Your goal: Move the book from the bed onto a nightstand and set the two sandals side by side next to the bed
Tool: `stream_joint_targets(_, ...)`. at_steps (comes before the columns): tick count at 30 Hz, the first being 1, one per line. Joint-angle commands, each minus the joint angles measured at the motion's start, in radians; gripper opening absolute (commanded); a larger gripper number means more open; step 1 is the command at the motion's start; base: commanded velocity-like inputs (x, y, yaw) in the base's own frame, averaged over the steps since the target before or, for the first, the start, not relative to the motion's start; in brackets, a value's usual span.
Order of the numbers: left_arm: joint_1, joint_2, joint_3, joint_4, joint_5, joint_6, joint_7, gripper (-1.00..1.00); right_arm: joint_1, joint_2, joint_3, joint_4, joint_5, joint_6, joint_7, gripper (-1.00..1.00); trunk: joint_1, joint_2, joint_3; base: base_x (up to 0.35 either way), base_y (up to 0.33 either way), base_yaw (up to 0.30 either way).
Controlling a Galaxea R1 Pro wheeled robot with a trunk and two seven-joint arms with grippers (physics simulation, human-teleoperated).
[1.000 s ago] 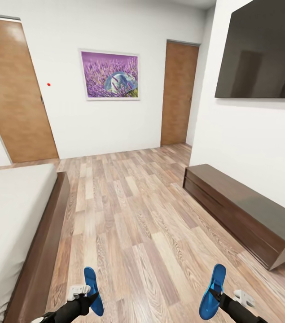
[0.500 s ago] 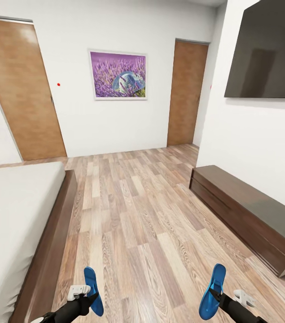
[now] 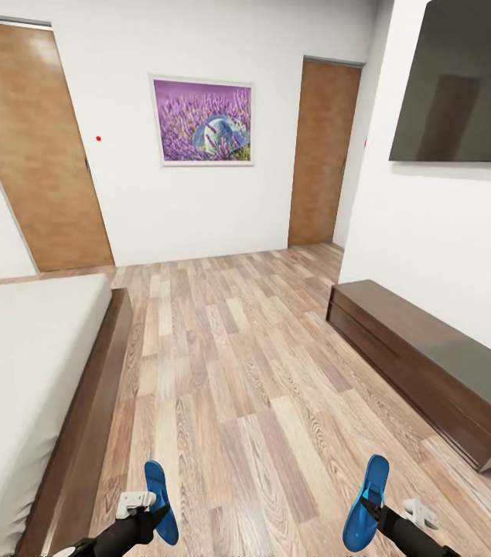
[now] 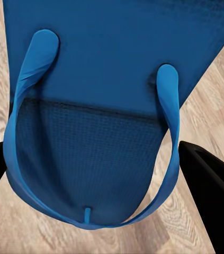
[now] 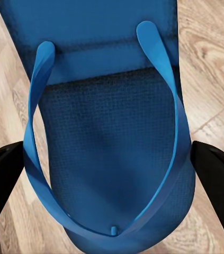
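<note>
Each hand carries one bright blue sandal above the wood floor. My left gripper (image 3: 152, 507) is shut on the left sandal (image 3: 161, 499), low in the head view beside the bed's dark frame. My right gripper (image 3: 369, 510) is shut on the right sandal (image 3: 367, 503), low at the right. Up close, each wrist view has a blue sole and Y-strap, the left sandal (image 4: 106, 106) and the right sandal (image 5: 112, 121), between black fingers (image 4: 209, 180) (image 5: 217, 174). The bed (image 3: 13, 363) with its off-white mattress lies at the left. The book and the nightstand are out of view.
A long low dark bench (image 3: 423, 363) runs along the right wall under a black wall screen (image 3: 462, 85). Two brown doors (image 3: 40, 147) (image 3: 324, 147) and a purple picture (image 3: 202, 121) are on the far wall. Wood floor (image 3: 237, 371) stretches between bed and bench.
The whole view has shifted: the camera turned, so the bed, doors and bench slid right in the picture. Both sandals stay held in the same spots.
</note>
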Motion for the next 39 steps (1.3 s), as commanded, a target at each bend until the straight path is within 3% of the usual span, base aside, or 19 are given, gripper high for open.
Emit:
stream_joint_targets(1, -0.001, 0.0, -0.008, 0.0, 0.005, -0.007, -0.001, -1.0, -0.001, 0.0, -0.003, 0.0, -0.009, 0.009, 0.005, -1.0, 0.0, 0.0, -0.003, 0.0, 0.0, 0.0)
stream_joint_targets(27, -0.001, 0.0, -0.008, 0.0, 0.005, -0.006, -0.002, -1.0, -0.001, 0.0, -0.004, 0.0, -0.009, 0.009, 0.005, -1.0, 0.0, 0.0, -0.025, 0.0, 0.0, 0.0)
stream_joint_targets(39, -0.001, 0.0, -0.008, 0.0, 0.006, -0.005, 0.002, -1.0, -0.001, -0.001, -0.005, -0.002, -0.009, 0.01, 0.006, -1.0, 0.0, 0.0, -0.025, 0.258, 0.0, 0.0)
